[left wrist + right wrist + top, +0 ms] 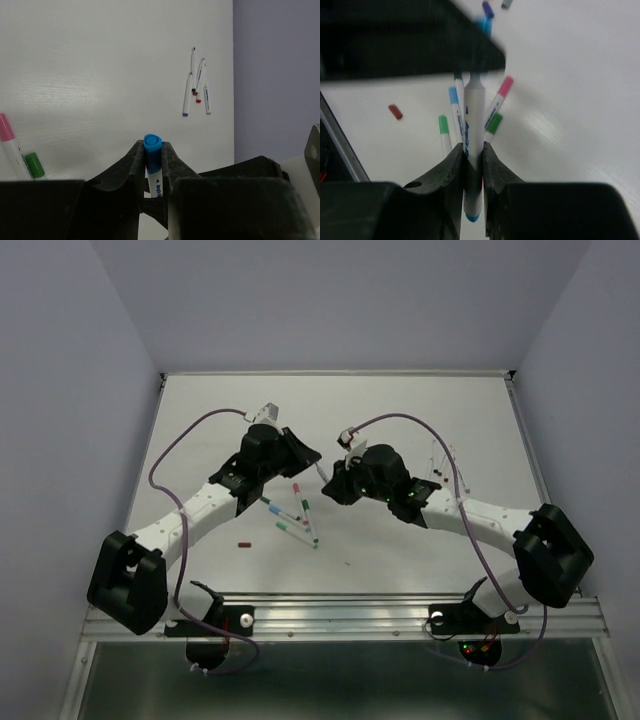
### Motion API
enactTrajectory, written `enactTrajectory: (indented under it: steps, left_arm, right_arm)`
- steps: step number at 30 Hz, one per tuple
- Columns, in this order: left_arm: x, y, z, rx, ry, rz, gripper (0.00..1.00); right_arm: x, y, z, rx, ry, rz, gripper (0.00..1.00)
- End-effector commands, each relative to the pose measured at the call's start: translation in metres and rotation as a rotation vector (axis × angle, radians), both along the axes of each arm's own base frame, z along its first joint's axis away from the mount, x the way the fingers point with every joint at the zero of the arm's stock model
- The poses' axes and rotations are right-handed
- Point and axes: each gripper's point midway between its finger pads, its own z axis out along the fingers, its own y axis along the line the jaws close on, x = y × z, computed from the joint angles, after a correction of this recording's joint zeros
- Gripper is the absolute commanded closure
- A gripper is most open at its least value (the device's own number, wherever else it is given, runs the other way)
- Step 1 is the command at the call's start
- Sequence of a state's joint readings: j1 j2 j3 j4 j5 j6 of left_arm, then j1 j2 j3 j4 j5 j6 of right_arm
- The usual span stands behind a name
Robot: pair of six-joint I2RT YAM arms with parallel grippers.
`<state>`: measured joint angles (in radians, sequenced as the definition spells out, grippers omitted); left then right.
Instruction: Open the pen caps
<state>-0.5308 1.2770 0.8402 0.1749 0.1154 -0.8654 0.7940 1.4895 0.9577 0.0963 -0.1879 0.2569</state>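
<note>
the blue cap (153,142) is the one in hand. it sits up off the worktop (400,410), mid-scene between the two arms, on the end of a white pen barrel (474,120). the left gripper (153,159) has its jaws shut tight on that cap, and the right gripper (473,159) has its jaws closed on the barrel further along. we judge the cap to be coming off, since the pen's narrow neck shows between the barrel and the left gripper. to do this well we pull the two grips straight apart along the pen's line, without bending, and keep both squeezes firm so the smooth barrel does not slide. below lie capped pens (285,513) with pink, green and teal caps. a loose dark red cap (244,541) lies left of them, and uncapped pens (196,85) rest at the far right.
</note>
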Motion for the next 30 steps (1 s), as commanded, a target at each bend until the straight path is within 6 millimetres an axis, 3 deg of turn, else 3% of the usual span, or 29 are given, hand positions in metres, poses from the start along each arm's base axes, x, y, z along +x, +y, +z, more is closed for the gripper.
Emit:
enactTrajectory:
  steps: [1,3,4,8,12,15,16,20,21,27,30]
  left_arm:
    - [0.078,0.052,0.063,-0.012,-0.188,0.287,1.00]
    - [0.089,0.063,0.076,-0.048,-0.215,0.290,1.00]
    - [0.093,0.068,0.078,-0.050,-0.222,0.306,1.00]
    - [0.106,0.090,0.073,-0.016,-0.208,0.384,1.00]
    - [0.103,0.096,0.047,0.038,-0.156,0.387,1.00]
    - [0.098,0.108,0.001,0.160,-0.042,0.402,1.00]
    - [0.092,0.114,-0.016,0.202,0.014,0.412,1.00]
    - [0.084,0.133,-0.054,0.301,0.102,0.451,0.99]
    - [0.083,0.137,-0.060,0.317,0.116,0.460,0.97]
    - [0.075,0.161,-0.105,0.417,0.237,0.509,0.93]
    - [0.069,0.170,-0.122,0.447,0.280,0.523,0.92]
  right_arm:
    - [-0.110,0.002,-0.041,0.012,0.230,0.253,0.99]
    - [-0.137,0.006,-0.031,0.091,0.254,0.324,0.99]
    - [-0.151,0.001,-0.041,0.102,0.317,0.331,0.99]
    - [-0.159,-0.006,-0.035,0.141,0.313,0.310,0.99]
    - [-0.117,-0.019,-0.035,0.071,0.211,0.105,0.99]
    - [-0.073,-0.040,-0.039,0.024,0.177,-0.088,0.99]
    - [-0.053,-0.054,-0.041,0.016,0.175,-0.163,0.99]
    - [-0.007,-0.097,-0.058,-0.054,0.186,-0.370,0.99]
    - [0.010,-0.119,-0.067,-0.089,0.191,-0.462,0.99]
    - [0.052,-0.179,-0.094,-0.292,0.147,-0.694,0.99]
    - [0.067,-0.193,-0.101,-0.335,0.151,-0.751,0.99]
